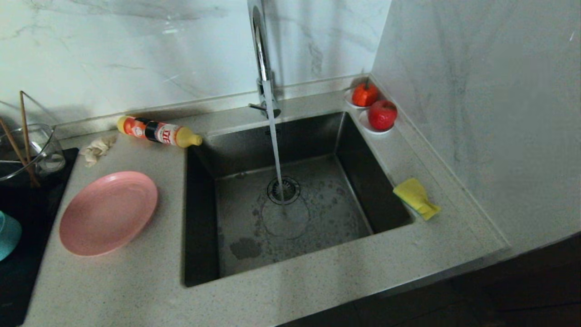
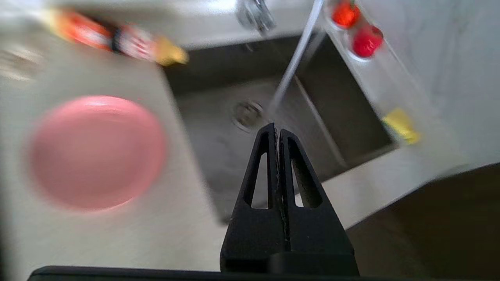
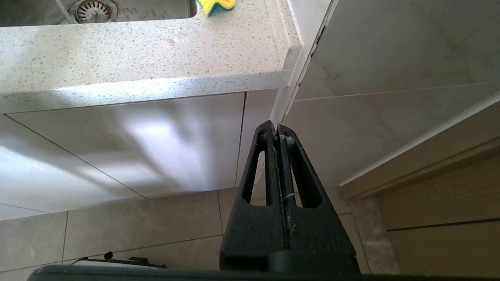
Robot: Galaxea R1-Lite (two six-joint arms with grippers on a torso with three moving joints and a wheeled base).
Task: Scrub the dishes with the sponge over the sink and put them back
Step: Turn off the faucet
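Note:
The pink plate (image 1: 108, 212) lies on the counter left of the sink (image 1: 199, 227), and the teal bowl (image 1: 8, 235) shows partly at the far left on a black mat. The sponge (image 1: 416, 197), yellow side up, rests on the counter right of the sink. Water runs from the tap (image 1: 263, 63) onto the basin floor near the drain. Neither arm shows in the head view. My left gripper (image 2: 276, 128) is shut and empty, held above the counter's front edge with the plate (image 2: 97, 151) and sink (image 2: 218, 128) before it. My right gripper (image 3: 273, 127) is shut and empty, held in front of the counter, higher than its top.
A detergent bottle (image 1: 156, 131) lies behind the sink's left corner beside a beige rag (image 1: 96, 149). A glass cup with chopsticks (image 1: 27, 152) stands at the far left. Two red fruits on saucers (image 1: 374, 106) sit at the back right corner against the wall.

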